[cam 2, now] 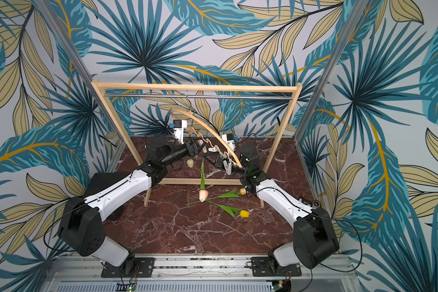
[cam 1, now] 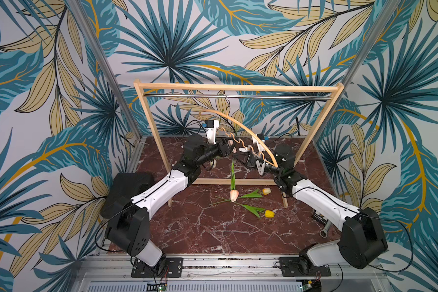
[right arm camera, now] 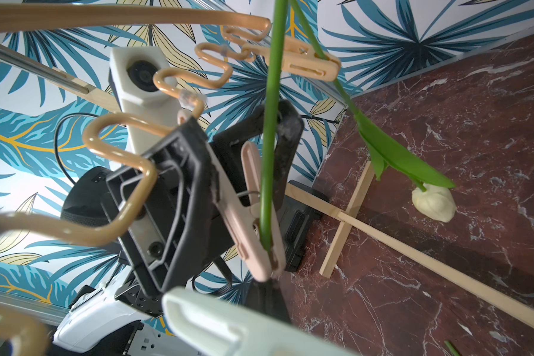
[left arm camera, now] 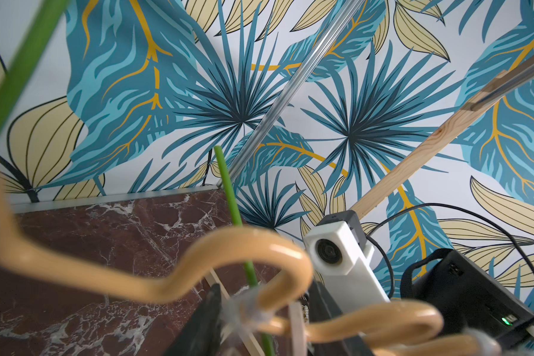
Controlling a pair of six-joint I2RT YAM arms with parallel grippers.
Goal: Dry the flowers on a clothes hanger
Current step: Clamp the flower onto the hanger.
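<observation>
Aloft on the metal rod (right arm camera: 37,68) of a wooden rack (cam 1: 238,88), the clothes hanger (left arm camera: 253,240), hooked there and tilted steeply, one end high, the other dipped low toward the right arm. Right at the hanger's wavy bar, the left tool (cam 1: 231,148), jaws parted on either side of a pink clothespin (right arm camera: 244,234), one finger (right arm camera: 198,191) against it. In that clothespin's nose, the green stem of the pink tulip (cam 1: 234,195), head down below the hanger. Toward the hanger's high end, a beige clothespin (right arm camera: 305,63) clamped on the cream-white tulip (right arm camera: 433,205), likewise head down. Beside the hanger's low end, the right tool (cam 1: 242,159), clenched; contents of that grip, if any, impossible to make out. Close by, a pale clothespin (cam 1: 259,169) dangling from the wavy bar. Well below the hanger, flat on the red marble bench (cam 1: 200,227), the yellow-orange tulip (cam 1: 266,191) and the yellow tulip (cam 1: 269,214), stems crossing, untouched by either tool.
</observation>
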